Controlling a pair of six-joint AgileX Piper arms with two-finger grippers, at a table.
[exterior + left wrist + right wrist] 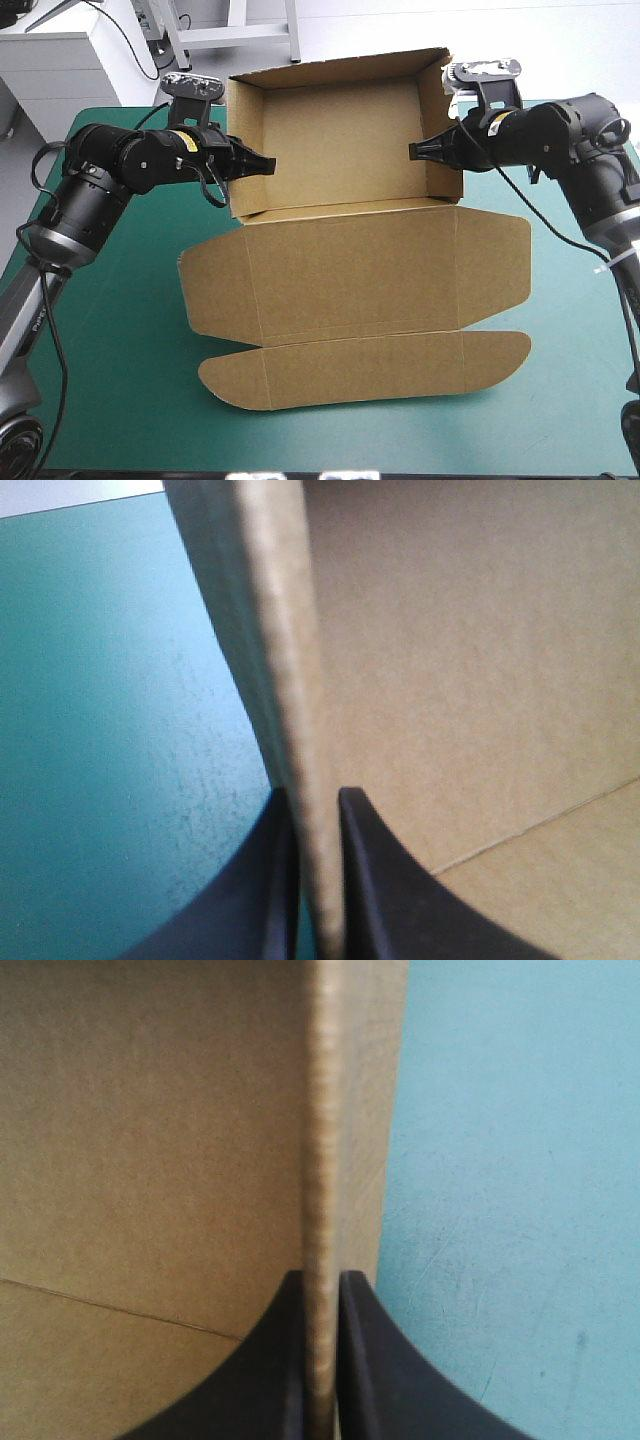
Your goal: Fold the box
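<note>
The brown box (340,150) is held up as an open tray above the far middle of the teal-green table, walls raised, its lid (350,280) open toward the near edge with a rounded flap (360,370) at its end. My left gripper (268,162) is shut on the box's left wall, and in the left wrist view that wall's edge (300,730) runs up between the black fingers (375,880). My right gripper (416,151) is shut on the right wall; its edge (322,1180) shows between the two fingers (375,1360) in the right wrist view.
Teal-green cover (120,340) lies bare to the left, right and near side of the lid. A white cabinet (70,50) stands beyond the table's far left corner.
</note>
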